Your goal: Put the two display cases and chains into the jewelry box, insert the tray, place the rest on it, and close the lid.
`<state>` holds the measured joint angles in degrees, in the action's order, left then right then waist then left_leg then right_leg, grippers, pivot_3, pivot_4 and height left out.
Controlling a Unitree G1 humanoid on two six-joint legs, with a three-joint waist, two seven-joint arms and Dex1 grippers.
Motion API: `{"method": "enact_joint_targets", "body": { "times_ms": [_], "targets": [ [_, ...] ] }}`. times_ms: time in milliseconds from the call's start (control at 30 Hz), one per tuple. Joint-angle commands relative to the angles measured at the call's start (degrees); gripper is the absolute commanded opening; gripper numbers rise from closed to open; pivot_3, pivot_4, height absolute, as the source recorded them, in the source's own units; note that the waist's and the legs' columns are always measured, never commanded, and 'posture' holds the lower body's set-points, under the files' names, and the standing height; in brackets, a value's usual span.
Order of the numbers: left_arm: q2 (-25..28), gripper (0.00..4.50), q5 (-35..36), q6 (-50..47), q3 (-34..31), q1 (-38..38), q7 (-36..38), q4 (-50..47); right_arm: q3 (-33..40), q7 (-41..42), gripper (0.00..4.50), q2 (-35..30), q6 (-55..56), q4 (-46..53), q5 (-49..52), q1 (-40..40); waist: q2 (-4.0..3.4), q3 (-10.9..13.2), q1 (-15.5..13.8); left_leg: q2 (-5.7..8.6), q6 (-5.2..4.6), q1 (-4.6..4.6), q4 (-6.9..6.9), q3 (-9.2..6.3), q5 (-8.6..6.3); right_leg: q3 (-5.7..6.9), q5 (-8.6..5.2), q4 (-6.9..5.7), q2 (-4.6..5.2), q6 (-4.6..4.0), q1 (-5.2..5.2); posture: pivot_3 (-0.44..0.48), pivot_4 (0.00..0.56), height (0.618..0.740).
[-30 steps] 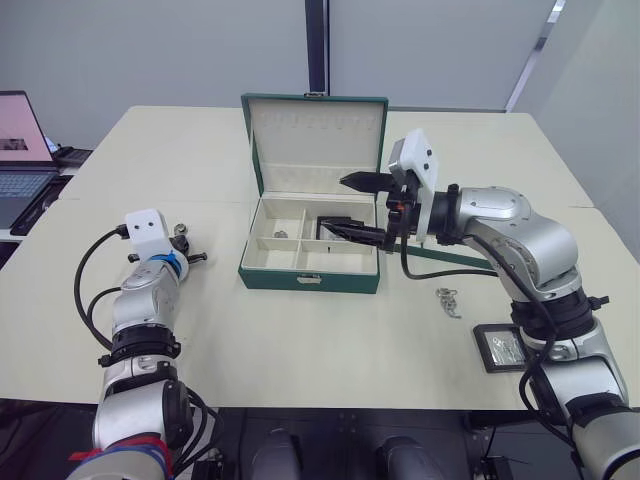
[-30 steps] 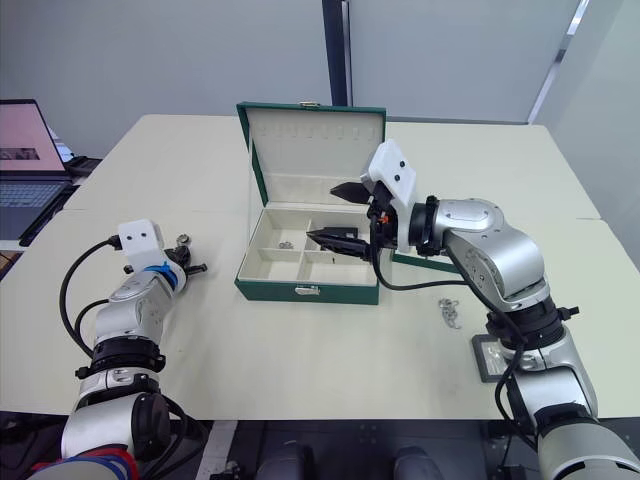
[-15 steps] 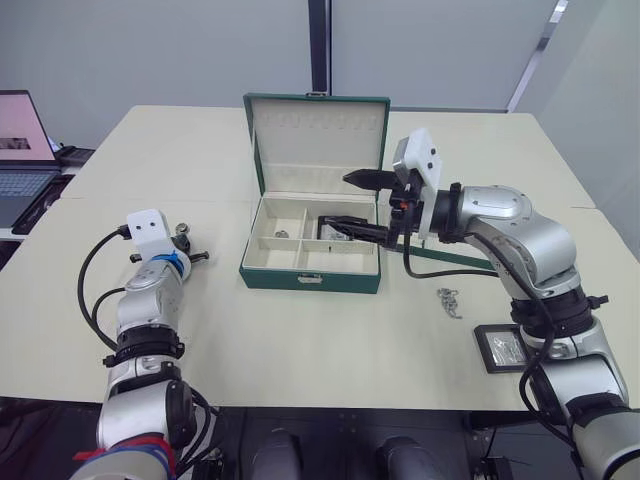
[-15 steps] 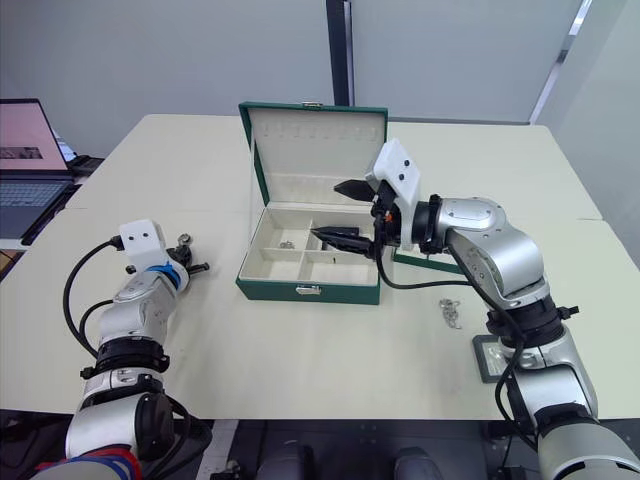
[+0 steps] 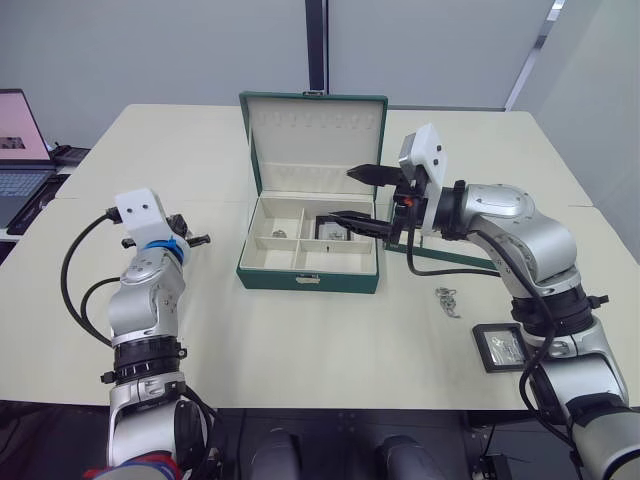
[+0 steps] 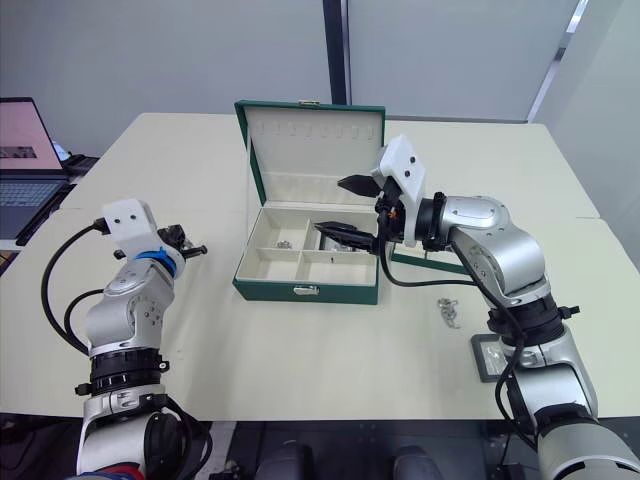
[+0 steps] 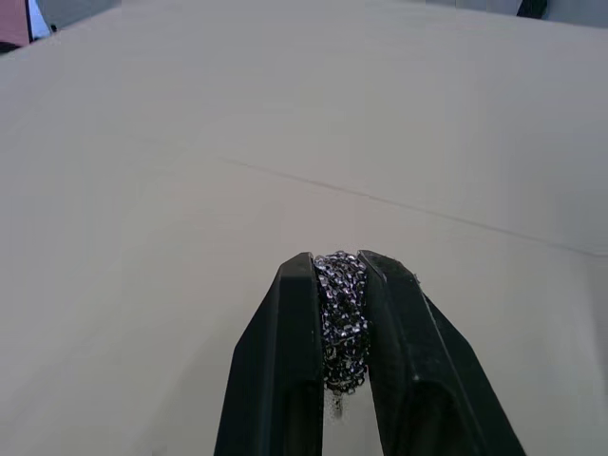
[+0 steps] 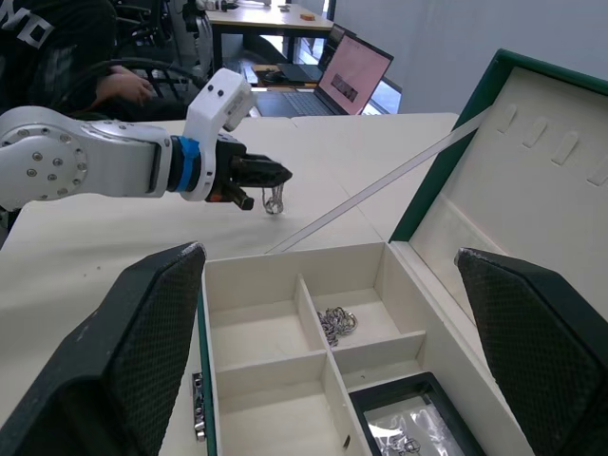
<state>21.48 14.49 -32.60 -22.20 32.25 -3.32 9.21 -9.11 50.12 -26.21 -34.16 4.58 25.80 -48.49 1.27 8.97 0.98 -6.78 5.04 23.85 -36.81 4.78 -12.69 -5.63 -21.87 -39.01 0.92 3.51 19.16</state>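
While the right gripper hangs spread wide over the far right compartment of the jewelry box, the left gripper is clenched on a chain and has risen off the table since a second ago, with the left forearm now more upright. The right arm has barely moved, its fingers still at about the same height above the box.

Count of chains: three, one in the left gripper, one in the far left compartment, one loose on the table at about four o'clock from the box. Display cases: two, one lying in the far right compartment, one on the table near the right edge. The lid stands open at twelve o'clock.
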Motion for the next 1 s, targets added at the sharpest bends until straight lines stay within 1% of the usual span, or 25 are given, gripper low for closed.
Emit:
{"method": "enact_joint_targets", "body": {
  "times_ms": [33,233,300,433,500,567,667,800,900,1000],
  "targets": [
    [0.4,0.39,0.4,-4.9,-0.4,-0.8,-1.9,-10.2,1.9,0.7,4.5,-0.5,1.0,1.1,0.2,-0.2,0.02,0.0,0.0,0.0,0.0,0.0,0.0,0.0,0.0,0.0,0.0,0.01,0.0,0.0,0.0,0.0,0.15,0.74],
    [0.0,0.39,2.2,-16.6,2.1,-3.4,-1.7,-26.2,2.4,1.9,4.5,-0.7,1.1,1.0,0.7,-0.3,0.06,0.0,0.0,0.0,0.0,0.01,0.11,0.0,0.0,-0.02,0.0,0.02,0.0,0.0,0.0,0.0,0.15,0.74],
    [0.5,0.39,3.3,-21.1,3.5,-3.6,-0.6,-30.9,3.0,2.7,4.5,-1.0,1.4,0.6,1.0,-0.7,0.07,0.0,0.0,0.01,0.0,0.01,0.16,0.0,0.0,-0.03,0.0,0.02,0.0,0.0,-0.01,0.0,0.15,0.74],
    [2.1,0.39,4.5,-27.6,6.7,-3.0,1.6,-38.0,4.2,4.7,4.5,-1.9,1.7,-0.1,1.5,-1.8,0.08,0.1,0.0,0.01,0.0,0.01,0.17,-0.01,0.0,-0.04,0.0,0.03,0.0,0.0,-0.02,0.0,0.15,0.74],
    [2.0,0.39,5.2,-30.7,7.6,-1.9,1.9,-40.7,4.7,5.5,4.5,-2.4,1.9,-0.6,1.6,-2.3,0.08,0.1,0.0,0.01,0.0,0.01,0.17,-0.01,0.0,-0.05,0.0,0.04,0.0,0.0,-0.02,0.0,0.15,0.74],
    [0.8,0.39,5.8,-34.2,8.6,0.1,1.4,-43.2,5.2,6.3,4.5,-3.0,2.2,-1.3,1.5,-2.8,0.09,0.1,0.0,0.01,0.0,0.0,0.16,-0.01,0.0,-0.05,0.0,0.04,0.0,0.0,-0.02,0.0,0.15,0.74],
    [-2.6,0.39,6.5,-38.4,9.5,3.1,0.2,-45.4,5.6,7.0,4.5,-3.5,2.9,-2.5,0.9,-3.3,0.1,0.1,0.0,0.02,0.0,0.0,0.16,-0.02,0.0,-0.06,0.0,0.05,0.0,0.0,-0.03,0.0,0.15,0.74],
    [-7.0,0.39,4.9,-41.5,11.5,5.4,-2.1,-46.9,5.8,7.3,4.5,-4.0,3.3,-3.4,0.4,-3.4,0.11,0.1,0.0,0.03,0.0,0.01,0.14,-0.03,0.0,-0.09,0.0,0.07,0.0,0.0,-0.05,0.0,0.15,0.74],
    [-9.5,0.39,4.0,-42.2,12.6,4.8,-3.1,-47.8,5.8,7.6,4.5,-4.5,3.2,-3.2,0.5,-3.1,0.11,0.1,0.2,0.03,0.0,0.0,0.11,-0.03,0.0,-0.11,0.0,0.07,0.0,0.0,-0.04,0.0,0.15,0.74],
    [-10.9,0.39,3.4,-42.0,13.1,1.4,-3.1,-48.7,5.9,8.1,4.5,-5.0,3.0,-3.0,0.9,-2.8,0.11,0.1,0.5,0.04,0.0,0.0,0.11,-0.02,0.0,-0.14,0.0,0.08,-0.01,0.0,-0.03,0.0,0.15,0.74]
  ]
}}
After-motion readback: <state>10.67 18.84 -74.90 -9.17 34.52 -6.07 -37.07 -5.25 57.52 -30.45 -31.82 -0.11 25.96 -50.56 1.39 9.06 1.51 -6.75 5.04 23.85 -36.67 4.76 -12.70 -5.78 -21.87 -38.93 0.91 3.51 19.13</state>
